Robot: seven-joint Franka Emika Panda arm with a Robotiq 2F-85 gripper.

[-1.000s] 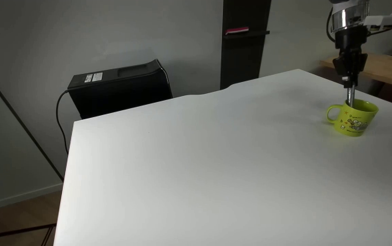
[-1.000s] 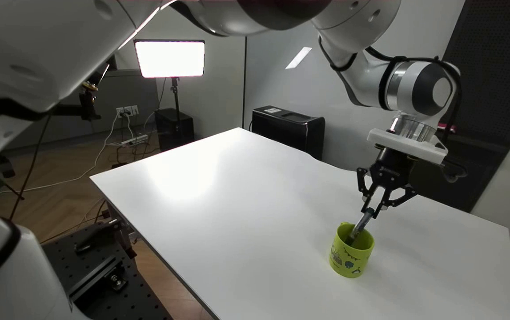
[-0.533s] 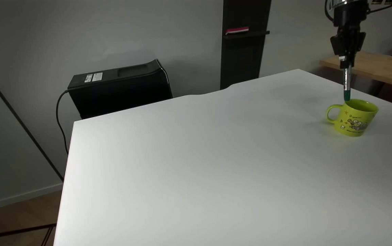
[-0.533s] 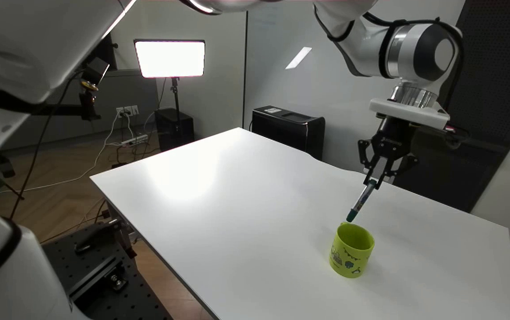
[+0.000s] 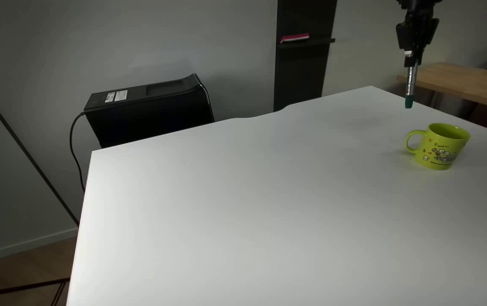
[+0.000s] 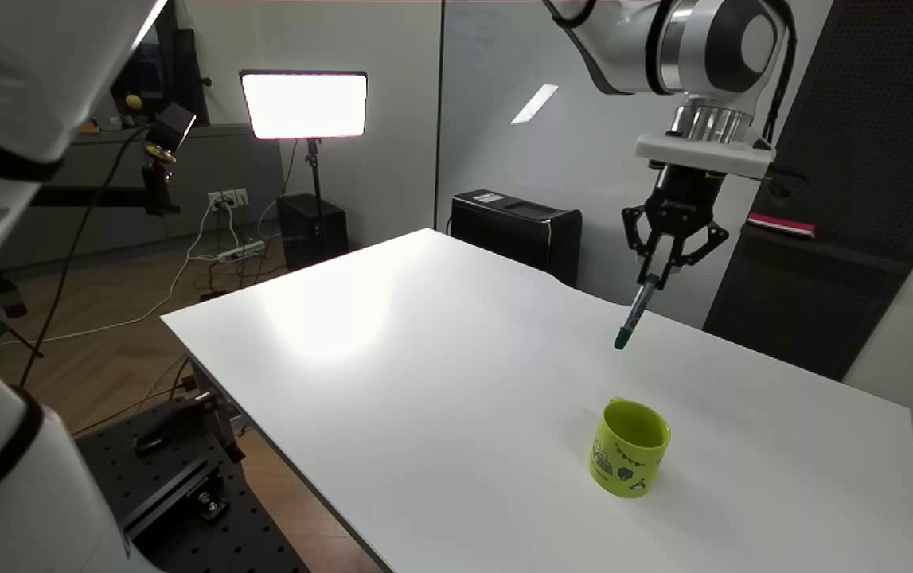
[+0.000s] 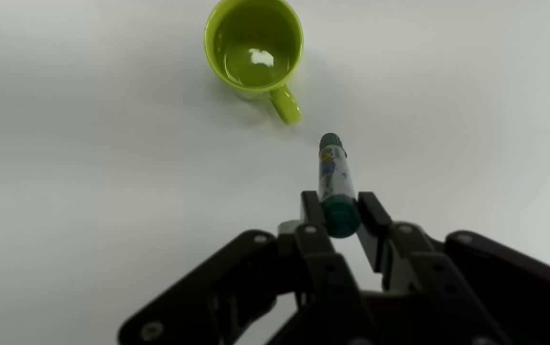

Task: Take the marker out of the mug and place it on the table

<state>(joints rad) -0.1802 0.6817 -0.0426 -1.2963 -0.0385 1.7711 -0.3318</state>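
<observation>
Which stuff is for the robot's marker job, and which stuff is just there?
For the job:
marker, held in the closed jaws
green mug, standing upright
white table, where the marker should go

Just there:
bright light panel
big black box
red-and-white thing, too small to name
wooden table

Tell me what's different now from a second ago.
The pincer has lifted the marker up out of the mug and shifted it toward the handle side; it now hangs in the air, apart from the mug. Nothing was newly gripped or let go: the pincer held the marker then and holds it now. The mug stands upright where it was on the table.
</observation>
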